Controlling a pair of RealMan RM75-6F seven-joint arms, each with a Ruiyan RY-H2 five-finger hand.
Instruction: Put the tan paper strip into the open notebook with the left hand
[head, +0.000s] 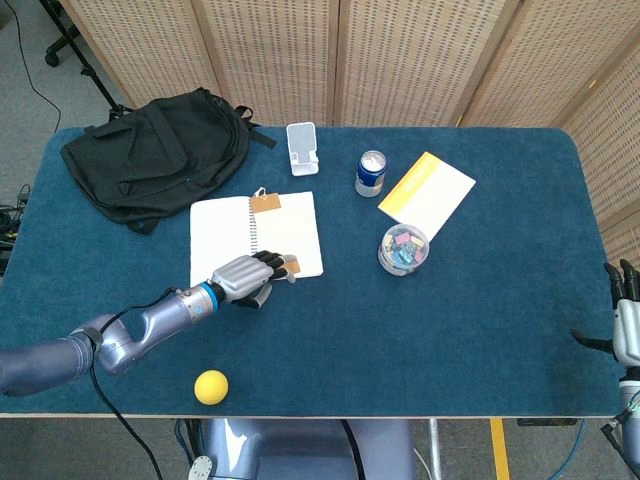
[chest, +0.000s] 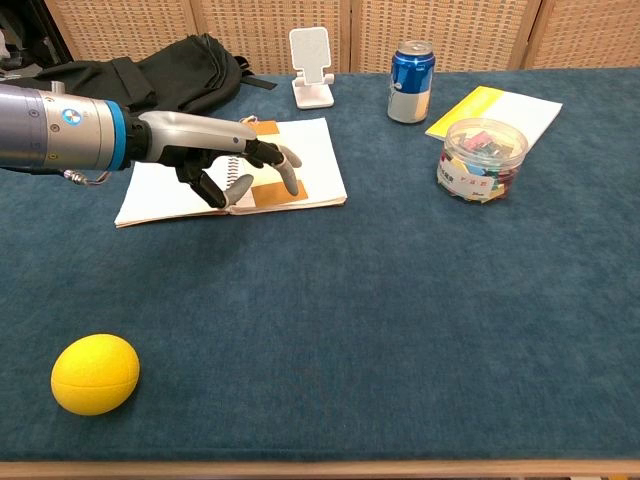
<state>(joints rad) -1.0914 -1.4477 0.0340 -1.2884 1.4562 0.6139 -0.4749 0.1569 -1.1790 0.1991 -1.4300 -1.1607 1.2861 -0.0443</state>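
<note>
The left hand (chest: 225, 160) hovers over the near edge of the open notebook (head: 230, 230), fingers spread and holding nothing. The tan paper strip (chest: 268, 192) lies flat on the notebook's right page by the spiral, partly hidden under the fingers. The right hand (head: 625, 320) shows only at the table's (head: 480, 330) far right edge; its fingers appear to point up, apart. A yellow ball (chest: 95, 373) sits near the front edge.

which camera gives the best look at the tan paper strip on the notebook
The head view: the tan paper strip shows at the notebook spine, both ends visible. In the chest view the left hand covers part of it.
</note>
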